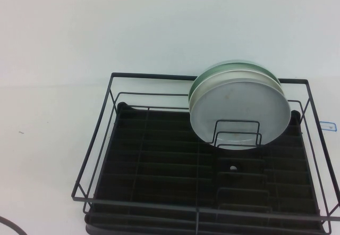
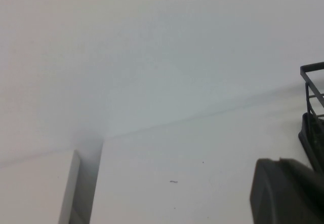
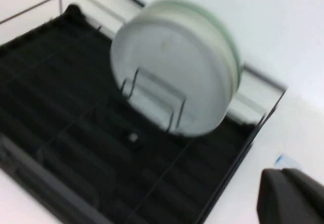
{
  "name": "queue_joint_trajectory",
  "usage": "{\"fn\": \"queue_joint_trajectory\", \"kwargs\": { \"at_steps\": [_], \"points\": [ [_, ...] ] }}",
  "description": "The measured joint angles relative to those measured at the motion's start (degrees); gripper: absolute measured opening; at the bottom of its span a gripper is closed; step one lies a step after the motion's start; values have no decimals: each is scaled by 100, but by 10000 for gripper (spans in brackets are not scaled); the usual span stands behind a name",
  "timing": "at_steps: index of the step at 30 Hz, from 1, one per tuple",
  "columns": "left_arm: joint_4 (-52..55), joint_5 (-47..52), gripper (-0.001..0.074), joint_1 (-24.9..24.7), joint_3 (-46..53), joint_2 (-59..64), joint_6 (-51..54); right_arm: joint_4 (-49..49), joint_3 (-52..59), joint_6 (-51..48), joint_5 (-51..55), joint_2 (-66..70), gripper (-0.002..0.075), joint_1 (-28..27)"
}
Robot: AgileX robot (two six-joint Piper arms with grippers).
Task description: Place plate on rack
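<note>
High view gives me the plate (image 1: 240,107), a round pale grey-white disc with a shallow raised rim and faint rings, standing upright between the wire dividers at about 1 o'clock in the rack (image 1: 159,155), leaning back on a green-edged plate (image 1: 223,69) behind it. Neither arm shows there. Each wrist view shows only a dark corner of the left gripper (image 2: 286,191) beside the rack's end and the right gripper (image 3: 291,196) near its side, but both grippers' jaws are shut on nothing.
</note>
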Motion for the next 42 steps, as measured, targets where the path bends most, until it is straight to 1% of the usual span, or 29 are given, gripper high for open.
{"fn": "queue_joint_trajectory", "kwargs": {
  "at_steps": [3, 6, 10, 13, 16, 19, 23, 27, 29, 32, 38, 42],
  "points": [
    [0, 0, 1, 0, 130, 0, 0, 120, 977, 132, -302, -801, 19, 0],
    [-78, 85, 1, 0, 218, 0, -45, 163, 1705, 179, -603, -1465, 19, 0],
    [-153, 160, 1, 12, 218, 0, -38, 163, 2317, 192, -751, -2101, 19, 0],
    [-153, 160, 1, 214, 218, 0, -37, 163, 2536, 192, -789, -2324, 19, 0],
    [-153, 160, 1, 780, 218, -5, -37, 163, 2601, 192, -789, -2350, 19, 0],
    [-176, 81, 1, 1582, 218, -87, -125, 176, 2610, 192, -819, -2350, 19, 0],
    [-478, -637, 1, 2644, 264, -366, -509, 221, 2610, 192, -833, -2350, 19, 0],
    [-399, -1747, 1, 3291, 645, -895, -509, 259, 2610, 192, -833, -2350, 19, 0],
    [-275, -2170, 1, 3391, 911, -1191, -509, 244, 2610, 178, -833, -2350, 19, 0],
    [-214, -2488, 1, 3299, 1240, -1615, -509, 141, 2610, 142, -833, -2350, 19, 0],
    [-214, -2519, 1, 2811, 1788, -2245, -509, -41, 2610, 117, -657, -2350, 19, 0],
    [-72, -2610, 1, 2723, 1948, -2146, -546, -141, 2744, 117, -446, -2511, 19, -62]
  ]
}}
